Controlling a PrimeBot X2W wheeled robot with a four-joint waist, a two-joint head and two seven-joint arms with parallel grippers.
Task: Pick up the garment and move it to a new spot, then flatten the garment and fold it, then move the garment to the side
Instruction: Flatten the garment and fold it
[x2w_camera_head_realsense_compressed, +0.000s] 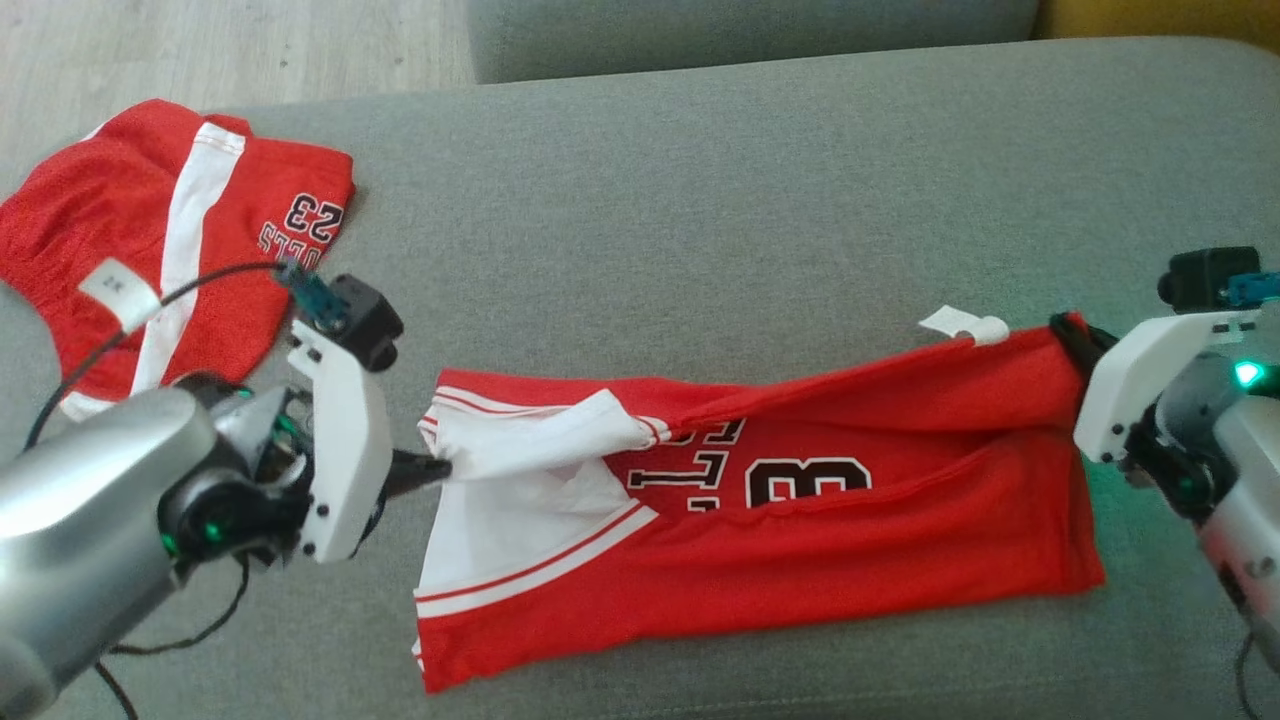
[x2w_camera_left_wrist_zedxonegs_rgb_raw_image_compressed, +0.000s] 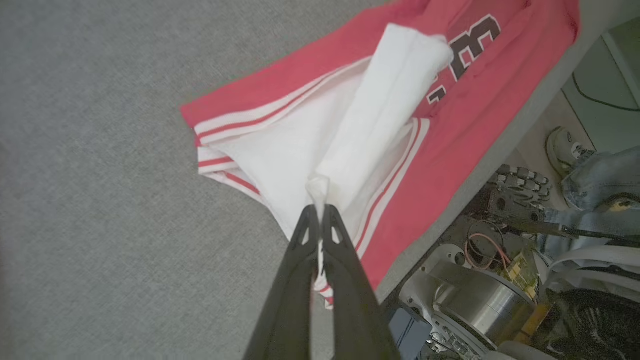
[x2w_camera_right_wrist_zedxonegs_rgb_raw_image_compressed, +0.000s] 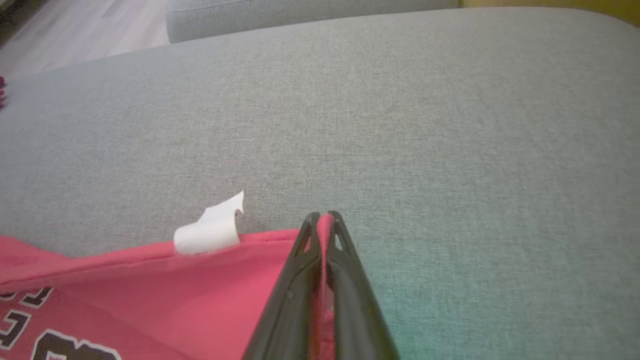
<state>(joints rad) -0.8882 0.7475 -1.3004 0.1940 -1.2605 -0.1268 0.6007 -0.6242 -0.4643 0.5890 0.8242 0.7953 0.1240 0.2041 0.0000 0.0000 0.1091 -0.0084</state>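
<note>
Left gripper (x2w_camera_head_realsense_compressed: 440, 468): fingers pressed together on a pinch of white fabric at the left end of the garment (x2w_camera_head_realsense_compressed: 760, 500); the left wrist view shows the cloth squeezed between the tips (x2w_camera_left_wrist_zedxonegs_rgb_raw_image_compressed: 319, 210).
Right gripper (x2w_camera_head_realsense_compressed: 1072, 338): fingers clamped on the red upper right corner of the garment; the right wrist view shows red cloth between the tips (x2w_camera_right_wrist_zedxonegs_rgb_raw_image_compressed: 324, 216).
Hidden parts: in the head view, most of the right fingers sit behind their white mount. A fold covers the top of the black lettering, so it cannot be read in full.
Garment position: spread lengthwise between both grippers on the grey cushion (x2w_camera_head_realsense_compressed: 700, 200), near its front edge.
Tag (x2w_camera_head_realsense_compressed: 965, 325): white, curled, at the upper edge beside the right gripper.
Second garment (x2w_camera_head_realsense_compressed: 150, 230): red, far left, partly cut off by the frame.
</note>
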